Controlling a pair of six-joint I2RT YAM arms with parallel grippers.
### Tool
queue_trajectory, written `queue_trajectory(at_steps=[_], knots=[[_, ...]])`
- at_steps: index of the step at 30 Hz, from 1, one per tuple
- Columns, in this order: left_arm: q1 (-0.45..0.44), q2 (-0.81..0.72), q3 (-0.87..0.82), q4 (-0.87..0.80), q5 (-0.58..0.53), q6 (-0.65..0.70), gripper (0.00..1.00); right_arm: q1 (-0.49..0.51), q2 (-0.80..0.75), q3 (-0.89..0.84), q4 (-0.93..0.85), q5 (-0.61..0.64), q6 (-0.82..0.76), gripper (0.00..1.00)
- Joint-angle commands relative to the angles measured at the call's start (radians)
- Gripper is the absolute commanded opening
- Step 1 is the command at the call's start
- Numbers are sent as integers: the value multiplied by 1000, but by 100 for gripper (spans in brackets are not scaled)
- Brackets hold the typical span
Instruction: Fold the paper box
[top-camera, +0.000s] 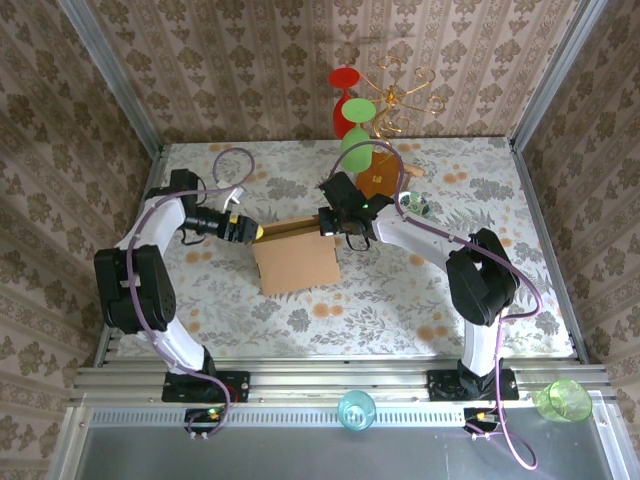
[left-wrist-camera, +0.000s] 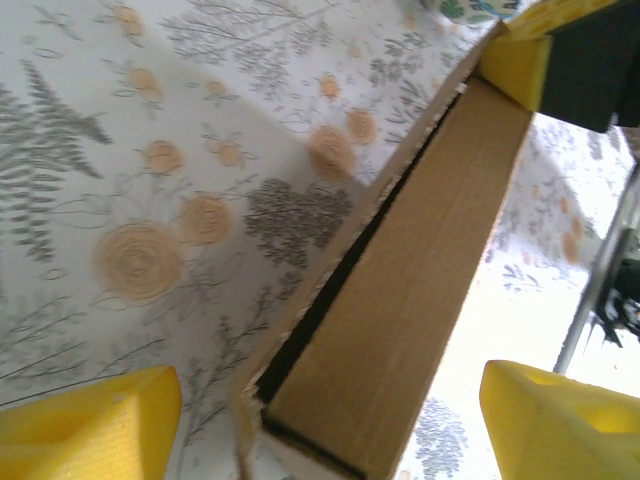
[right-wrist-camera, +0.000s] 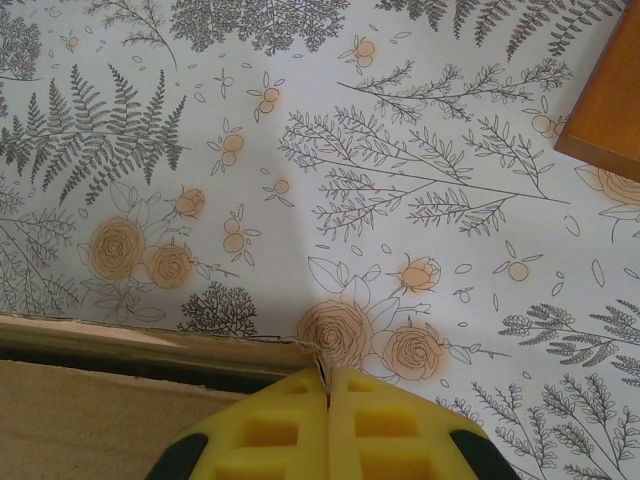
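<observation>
Surface (top-camera: 420, 290): flower-print cloth over the whole work area.

The paper box (top-camera: 297, 262): about mid-surface, between my two arms. Partly formed. The box stands on edge, its main panel steep, with a narrow flap along its raised top. In the left wrist view a dark gap runs along the top between that flap and the panel's edge, so I judge the flap not yet tucked home.

Left hand (top-camera: 250, 231): at the box's far left corner, reaching in from the left. Wide open and holding nothing. Its yellow fingers (left-wrist-camera: 92, 425) sit one on either side of the box, both apart from it as far as I can see. It reads as a straddle, placed to close on the box or steady it upright.

Right hand (right-wrist-camera: 328, 425): at the box's far right corner, the opposite end of the same top edge. The pads are pressed together with no gap showing. The tips meet right at the cardboard edge, with a frayed sliver at the seam. I cannot tell whether anything is actually pinched. From the left wrist view one pad seems to sit against the box's end, probably bracing that corner so the box does not flop back.

Orange-brown board (top-camera: 378, 183): beyond the box's far right corner, apart from it. I don't take it for part of the fold.
</observation>
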Motion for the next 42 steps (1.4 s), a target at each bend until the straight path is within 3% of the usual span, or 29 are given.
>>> queue_trajectory(at_steps=[1, 16, 36, 42], knots=[[-10, 15, 13, -50, 90, 51, 79, -5, 15, 21, -2, -18, -22, 0], [-67, 58, -10, -69, 54, 81, 78, -12, 20, 21, 4, -28, -19, 0], [-275, 106, 21, -158, -29, 112, 76, -52, -4, -22, 35, -83, -27, 0], [-296, 132, 54, -166, -69, 88, 65, -54, -10, -22, 36, -87, -24, 0]])
